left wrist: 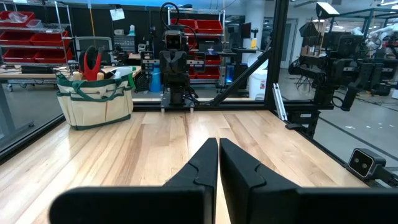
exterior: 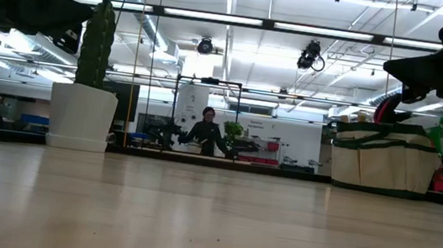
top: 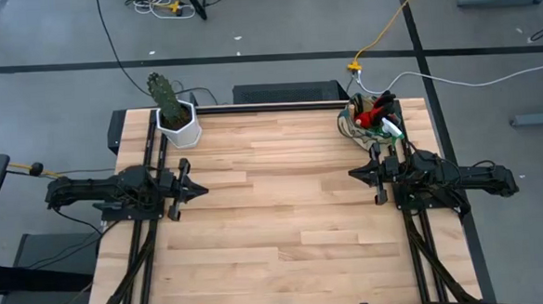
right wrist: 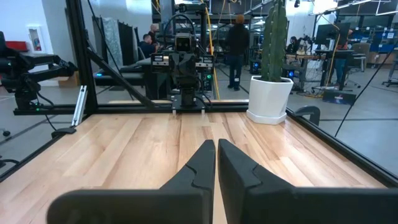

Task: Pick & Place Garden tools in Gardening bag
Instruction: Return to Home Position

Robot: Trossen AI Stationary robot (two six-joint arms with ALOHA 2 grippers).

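The beige gardening bag [top: 372,121] with dark green trim stands at the table's far right corner, also seen in the low view [exterior: 384,157] and the left wrist view [left wrist: 94,99]. Garden tools stick up out of it: red gloves [left wrist: 91,63], a green sprayer [exterior: 439,134] and wooden handles. My left gripper [top: 204,188] rests shut at the table's left edge, pointing level toward the right. My right gripper [top: 351,174] rests shut at the right edge, just in front of the bag, pointing left. Both hold nothing.
A white hexagonal pot with a green cactus [top: 176,115] stands at the far left corner. Bare wooden tabletop [top: 284,207] lies between the two arms. Black frame rails [top: 269,106] run along the table's edges. People stand in the room beyond the table.
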